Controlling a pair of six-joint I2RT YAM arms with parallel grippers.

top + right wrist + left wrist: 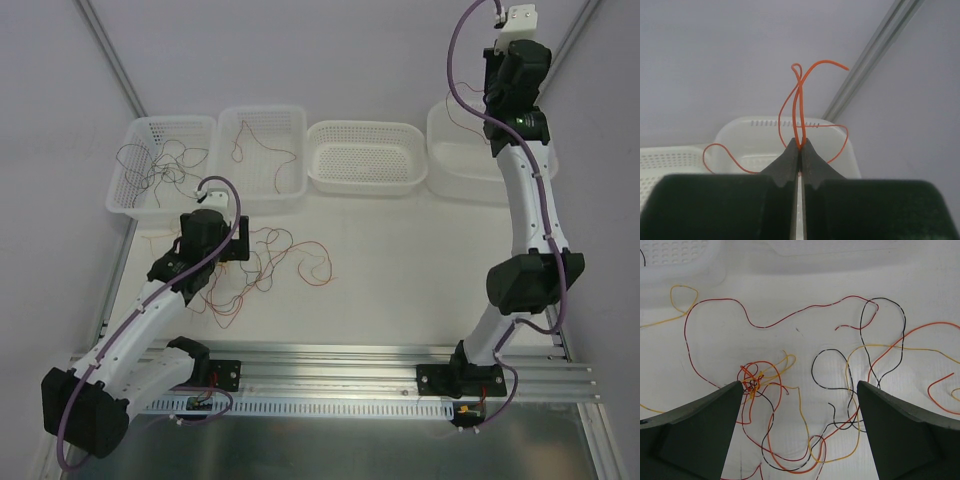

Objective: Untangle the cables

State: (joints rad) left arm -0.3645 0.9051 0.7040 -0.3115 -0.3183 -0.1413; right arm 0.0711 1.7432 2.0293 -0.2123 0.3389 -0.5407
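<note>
A tangle of thin cables (272, 262) lies on the table in front of the baskets. In the left wrist view I see dark red (715, 300), black (890, 302), yellow (682, 290) and orange-red (935, 325) strands, with a tight knot (754, 382) by my left fingertip. My left gripper (799, 385) is open and empty just above the tangle; it also shows in the top view (226, 248). My right gripper (800, 142) is shut on a bright orange-red cable (801, 100), held high over the far-right basket (765, 132); the arm (512, 60) reaches to the back right.
Four white baskets stand in a row at the back: the left one (125, 190) holds dark wires, the second (300, 150) a dark red wire, the third (415, 165) looks empty, the fourth (445, 160) lies under my right arm. Aluminium rails (330, 375) run along the near edge.
</note>
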